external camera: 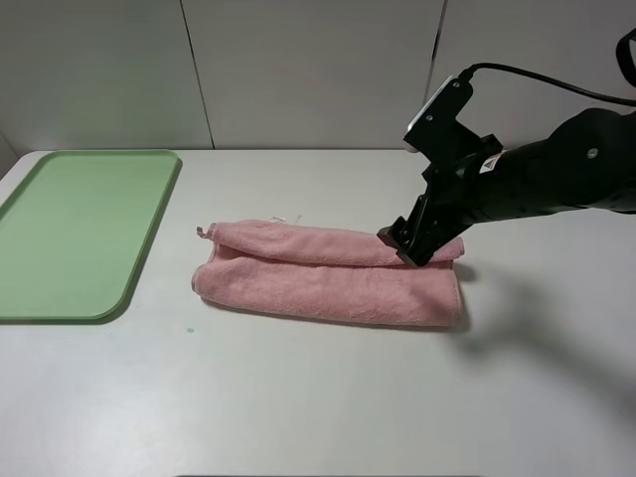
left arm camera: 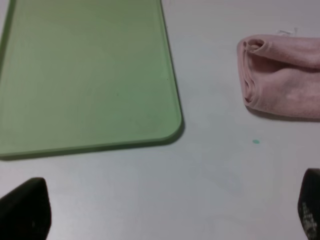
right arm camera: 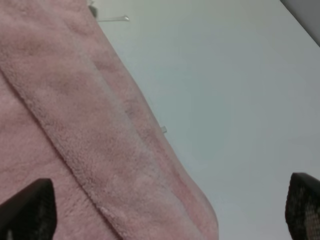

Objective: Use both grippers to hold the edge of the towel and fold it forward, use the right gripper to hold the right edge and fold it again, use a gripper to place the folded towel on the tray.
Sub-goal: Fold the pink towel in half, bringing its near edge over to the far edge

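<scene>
The pink towel (external camera: 328, 273) lies folded into a long strip on the white table, right of the green tray (external camera: 79, 229). My right gripper (external camera: 402, 248) hangs just over the towel's right end, near its back fold, with jaws open and nothing between them. In the right wrist view the towel (right arm camera: 75, 125) fills one side, its folded edge (right arm camera: 65, 150) runs across it, and the right gripper (right arm camera: 165, 210) spans cloth and table. The left gripper (left arm camera: 167, 210) is open over bare table, with the tray (left arm camera: 85, 75) and the towel's left end (left arm camera: 282, 75) ahead. The left arm is outside the high view.
A small loop sticks out at the towel's back left corner (external camera: 204, 232). A tiny green speck (left arm camera: 256, 142) marks the table between tray and towel. Grey wall panels (external camera: 318, 70) stand behind the table's far edge.
</scene>
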